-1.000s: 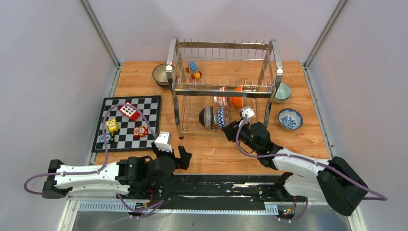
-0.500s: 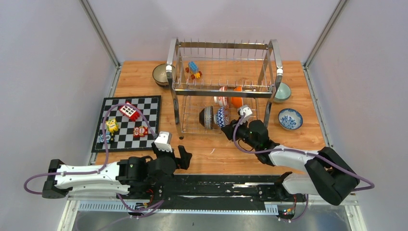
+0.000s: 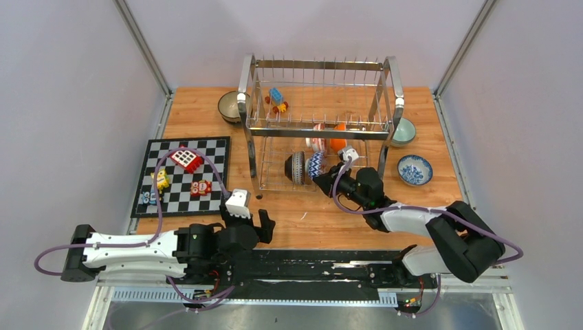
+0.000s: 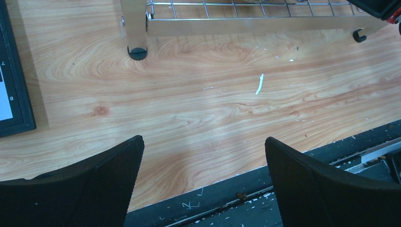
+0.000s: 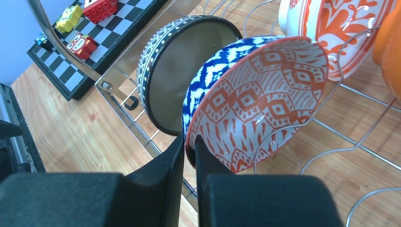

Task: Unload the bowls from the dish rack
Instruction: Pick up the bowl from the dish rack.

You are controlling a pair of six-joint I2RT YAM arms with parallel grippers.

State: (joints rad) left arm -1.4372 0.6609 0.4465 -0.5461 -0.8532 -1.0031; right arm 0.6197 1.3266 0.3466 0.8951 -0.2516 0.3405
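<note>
The chrome dish rack (image 3: 320,125) stands at the back middle of the table. On its lower tier a blue-and-white bowl with a red-patterned inside (image 5: 255,101) stands on edge beside a dark striped bowl (image 5: 189,66). My right gripper (image 5: 189,146) is shut on the patterned bowl's lower rim, one finger outside and one inside; from above it (image 3: 323,180) sits at the rack's front. Behind them stand an orange-white bowl (image 5: 340,28) and an orange one (image 3: 337,139). My left gripper (image 4: 203,156) hangs open over bare wood near the front edge, holding nothing.
A speckled brown bowl (image 3: 229,106) sits left of the rack; a mint green bowl (image 3: 403,130) and a blue-white bowl (image 3: 414,170) sit to its right. The chequered board (image 3: 182,175) carries toy blocks; more blocks (image 3: 277,98) lie on the rack's upper tier. A rack foot (image 4: 137,52) is ahead of my left gripper.
My right gripper has pushed forward and left into the rack's lower tier and closed onto the patterned bowl's rim. The left arm has shifted slightly, still open.
</note>
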